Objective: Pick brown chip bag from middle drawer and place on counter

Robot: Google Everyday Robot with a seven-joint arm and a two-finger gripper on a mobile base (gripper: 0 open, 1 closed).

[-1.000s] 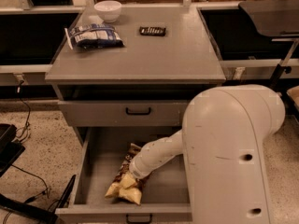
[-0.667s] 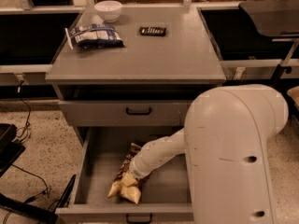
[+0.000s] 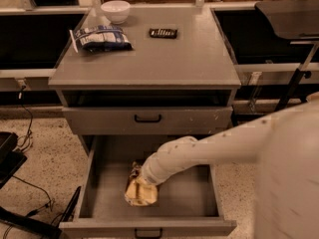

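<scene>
The middle drawer (image 3: 184,203) stands pulled open, its grey floor showing. The brown chip bag (image 3: 140,193) hangs from my gripper above that floor, left of centre, cream-yellow edges toward the front. My white arm reaches in from the right, and my gripper (image 3: 143,179) is down at the bag's upper end, hidden by the wrist and the bag. The counter (image 3: 159,59) is the cabinet's flat grey top above.
On the counter lie a blue-and-white bag (image 3: 99,37) at the back left, a white bowl (image 3: 115,10) behind it, and a small black bar (image 3: 163,33). The upper handled drawer (image 3: 148,118) is shut. Cables and dark equipment (image 3: 10,158) lie on the floor at left.
My arm's bulky upper part has shifted to the right of the view and the forearm now stretches further across into the drawer. The chip bag has been lifted off the drawer floor.
</scene>
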